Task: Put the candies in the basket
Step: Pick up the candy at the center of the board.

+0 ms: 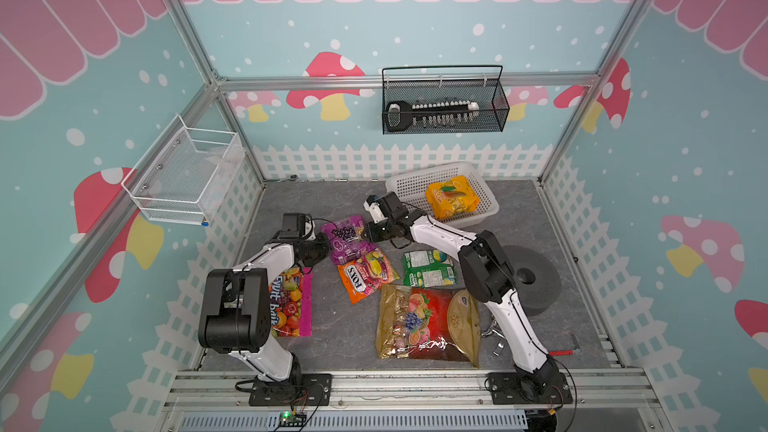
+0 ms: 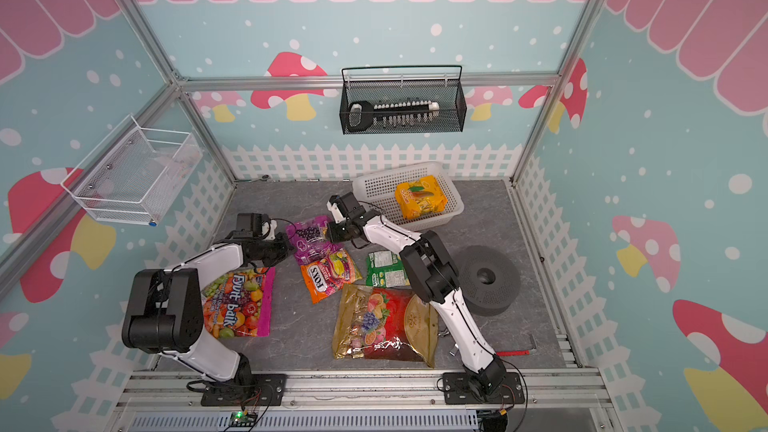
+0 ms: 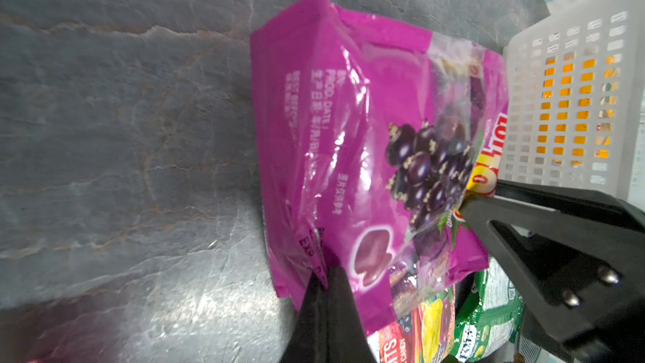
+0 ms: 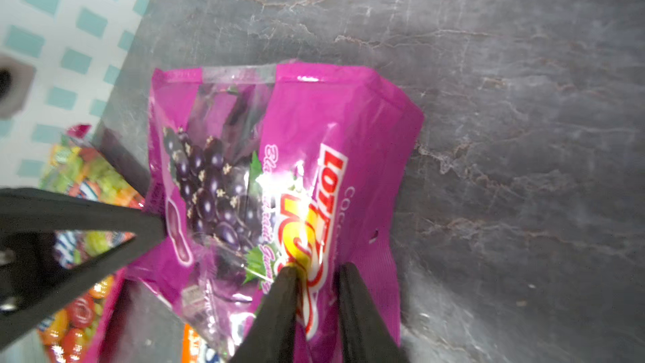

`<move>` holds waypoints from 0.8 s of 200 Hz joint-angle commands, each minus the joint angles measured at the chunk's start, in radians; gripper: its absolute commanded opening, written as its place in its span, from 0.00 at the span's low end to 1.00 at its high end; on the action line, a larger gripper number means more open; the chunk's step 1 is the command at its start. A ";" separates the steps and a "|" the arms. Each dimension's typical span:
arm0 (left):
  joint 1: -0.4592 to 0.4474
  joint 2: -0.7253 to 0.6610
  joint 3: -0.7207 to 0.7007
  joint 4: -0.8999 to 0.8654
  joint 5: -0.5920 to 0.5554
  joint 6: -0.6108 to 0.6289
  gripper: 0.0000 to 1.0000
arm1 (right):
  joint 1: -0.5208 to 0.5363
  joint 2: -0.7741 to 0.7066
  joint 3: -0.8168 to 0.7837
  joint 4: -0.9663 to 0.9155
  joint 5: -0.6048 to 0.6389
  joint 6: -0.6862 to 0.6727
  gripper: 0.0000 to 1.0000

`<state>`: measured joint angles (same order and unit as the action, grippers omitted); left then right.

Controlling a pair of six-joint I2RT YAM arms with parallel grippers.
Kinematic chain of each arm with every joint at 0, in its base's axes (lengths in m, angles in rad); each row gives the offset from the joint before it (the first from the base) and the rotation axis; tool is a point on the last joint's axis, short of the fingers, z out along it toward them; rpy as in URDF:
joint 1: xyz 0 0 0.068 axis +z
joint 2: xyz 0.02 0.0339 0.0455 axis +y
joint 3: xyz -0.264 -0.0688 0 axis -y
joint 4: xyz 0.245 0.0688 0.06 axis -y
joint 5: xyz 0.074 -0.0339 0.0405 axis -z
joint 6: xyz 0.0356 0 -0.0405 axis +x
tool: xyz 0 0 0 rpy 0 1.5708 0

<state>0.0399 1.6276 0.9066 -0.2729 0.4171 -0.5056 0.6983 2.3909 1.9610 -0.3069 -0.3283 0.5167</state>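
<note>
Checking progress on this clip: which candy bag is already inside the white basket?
The yellow-orange bag: it alone lies inside the white basket; the other five bags are all outside it.

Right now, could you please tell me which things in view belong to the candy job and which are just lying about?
Job: purple bag, yellow-orange bag, FOX'S bag, green bag, red-gold bag, pink-edged bag, white basket.
Lying about: black wire basket, white wire basket, grey disc, red-handled tool.
</note>
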 commanded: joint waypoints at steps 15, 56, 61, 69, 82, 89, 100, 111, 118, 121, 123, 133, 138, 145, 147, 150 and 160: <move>0.003 -0.062 -0.026 -0.024 0.065 0.006 0.00 | 0.004 -0.011 0.032 0.003 -0.051 -0.018 0.00; -0.002 -0.192 -0.012 -0.024 0.113 -0.033 0.00 | 0.004 -0.099 0.051 -0.027 -0.034 -0.036 0.00; -0.003 -0.211 -0.008 -0.024 0.114 -0.039 0.00 | 0.004 -0.112 0.055 -0.035 -0.027 -0.038 0.00; -0.007 -0.242 0.001 -0.024 0.112 -0.050 0.00 | 0.004 -0.133 0.065 -0.045 -0.013 -0.042 0.00; -0.017 -0.287 0.017 -0.024 0.096 -0.067 0.00 | 0.003 -0.163 0.081 -0.065 0.004 -0.053 0.00; -0.027 -0.306 0.026 -0.024 0.092 -0.071 0.00 | 0.003 -0.179 0.092 -0.075 0.016 -0.059 0.00; -0.046 -0.326 0.048 -0.027 0.091 -0.074 0.00 | 0.000 -0.198 0.105 -0.093 0.036 -0.065 0.00; -0.071 -0.336 0.073 -0.034 0.090 -0.080 0.00 | -0.003 -0.217 0.118 -0.112 0.055 -0.072 0.00; -0.094 -0.337 0.090 -0.040 0.086 -0.083 0.00 | -0.006 -0.230 0.126 -0.126 0.066 -0.078 0.00; -0.102 -0.337 0.099 -0.041 0.083 -0.084 0.00 | -0.008 -0.235 0.130 -0.132 0.071 -0.081 0.00; -0.110 -0.337 0.103 -0.042 0.080 -0.085 0.00 | -0.009 -0.239 0.133 -0.135 0.076 -0.083 0.00; -0.144 -0.336 0.128 -0.047 0.063 -0.089 0.00 | -0.015 -0.255 0.138 -0.155 0.100 -0.096 0.00; -0.160 -0.334 0.140 -0.047 0.053 -0.091 0.00 | -0.018 -0.267 0.138 -0.166 0.118 -0.106 0.00; -0.184 -0.330 0.159 -0.046 0.039 -0.093 0.00 | -0.020 -0.277 0.141 -0.188 0.164 -0.123 0.00; -0.190 -0.327 0.164 -0.047 0.035 -0.093 0.00 | -0.019 -0.280 0.143 -0.197 0.183 -0.130 0.00; -0.199 -0.324 0.172 -0.048 0.029 -0.093 0.00 | -0.021 -0.285 0.145 -0.209 0.210 -0.139 0.00; -0.231 -0.309 0.200 -0.046 0.009 -0.094 0.00 | -0.027 -0.299 0.147 -0.246 0.296 -0.166 0.00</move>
<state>-0.1184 1.3083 1.0279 -0.3298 0.4335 -0.5915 0.6651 2.1490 2.0769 -0.4965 -0.1860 0.4263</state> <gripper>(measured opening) 0.045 0.044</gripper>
